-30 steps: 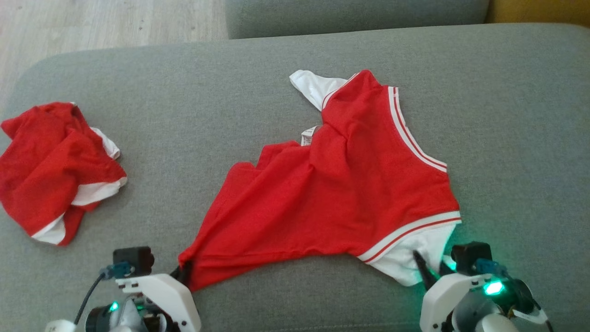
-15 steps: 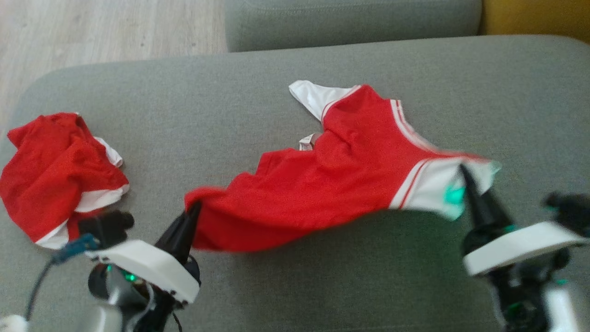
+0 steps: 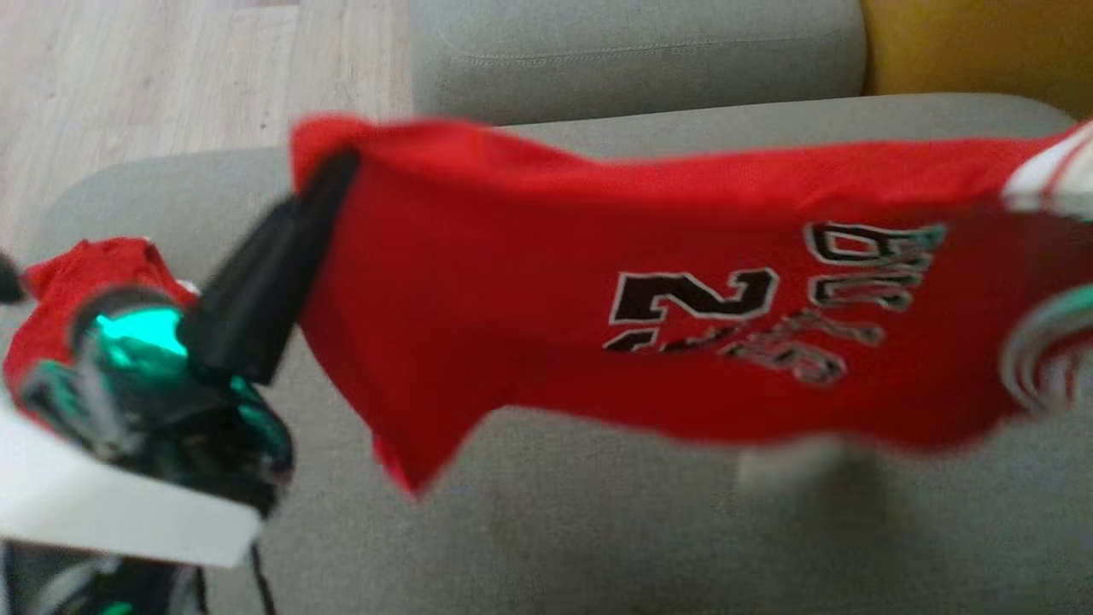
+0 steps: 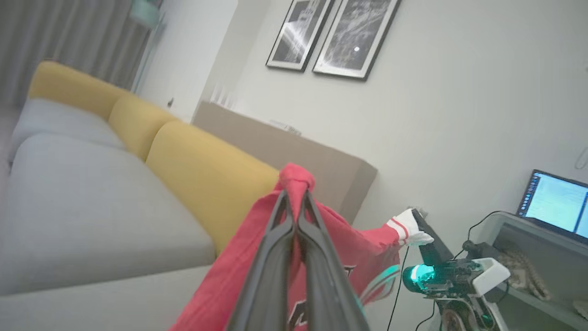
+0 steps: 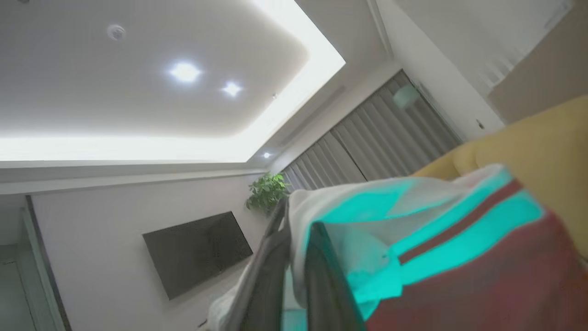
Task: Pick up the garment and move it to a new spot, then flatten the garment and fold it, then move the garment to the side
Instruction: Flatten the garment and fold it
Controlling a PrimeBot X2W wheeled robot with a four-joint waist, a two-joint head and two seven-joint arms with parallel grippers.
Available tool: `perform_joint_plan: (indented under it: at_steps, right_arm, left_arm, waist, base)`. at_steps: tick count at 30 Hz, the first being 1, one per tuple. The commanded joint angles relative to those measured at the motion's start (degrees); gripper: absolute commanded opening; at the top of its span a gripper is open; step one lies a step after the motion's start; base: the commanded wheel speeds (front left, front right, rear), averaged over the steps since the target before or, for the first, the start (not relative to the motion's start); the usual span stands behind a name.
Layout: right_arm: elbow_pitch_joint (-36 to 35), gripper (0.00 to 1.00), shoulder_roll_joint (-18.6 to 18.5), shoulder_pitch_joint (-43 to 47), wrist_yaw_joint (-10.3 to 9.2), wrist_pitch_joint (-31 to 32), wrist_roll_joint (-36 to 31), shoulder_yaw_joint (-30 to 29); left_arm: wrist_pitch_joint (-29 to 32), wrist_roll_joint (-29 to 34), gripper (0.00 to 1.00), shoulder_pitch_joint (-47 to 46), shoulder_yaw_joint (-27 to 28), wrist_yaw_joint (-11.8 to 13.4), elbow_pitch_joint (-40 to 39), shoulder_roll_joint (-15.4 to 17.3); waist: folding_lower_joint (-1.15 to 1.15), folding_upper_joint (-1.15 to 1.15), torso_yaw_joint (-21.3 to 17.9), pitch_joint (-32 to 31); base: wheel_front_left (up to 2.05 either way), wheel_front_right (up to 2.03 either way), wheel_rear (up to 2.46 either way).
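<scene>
The garment [image 3: 529, 282] is a red jersey with white striped trim and black lettering. It hangs stretched in the air above the grey sofa cushion [image 3: 598, 530], blurred with motion. My left gripper [image 3: 337, 166] is shut on its upper left corner; in the left wrist view the fingers [image 4: 295, 197] pinch a bunch of red cloth [image 4: 340, 239]. My right gripper [image 4: 415, 214] is shut on the white-trimmed corner at the far end. The right wrist view has its fingers [image 5: 296, 216] closed over white fabric [image 5: 413, 239] tinted green by the gripper's light.
A second crumpled red garment [image 3: 77, 273] lies on the cushion's left end, behind my left wrist. A grey back cushion [image 3: 632, 60] and a yellow one [image 3: 982, 43] lie beyond, with wood floor [image 3: 171, 68] at the far left. A laptop [image 4: 556, 202] sits on a desk.
Both grippers have closed on the garment's near corners and lifted it off the cushion. It now hangs spread between them with the printed side facing me. The head view has also shifted.
</scene>
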Motion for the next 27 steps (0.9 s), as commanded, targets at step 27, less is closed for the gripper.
perform_joint_plan:
  at_steps: [27]
  right_arm:
    - [47.3,0.00,-0.4,-69.9,0.44,-0.1,-25.3,-3.4]
  left_arm:
    - [-10.3,13.6,0.00,-62.9,0.4,4.0,51.3,2.1]
  waist:
    - [0.00,0.00,5.4,31.0]
  base:
    - [0.00,0.00,0.00]
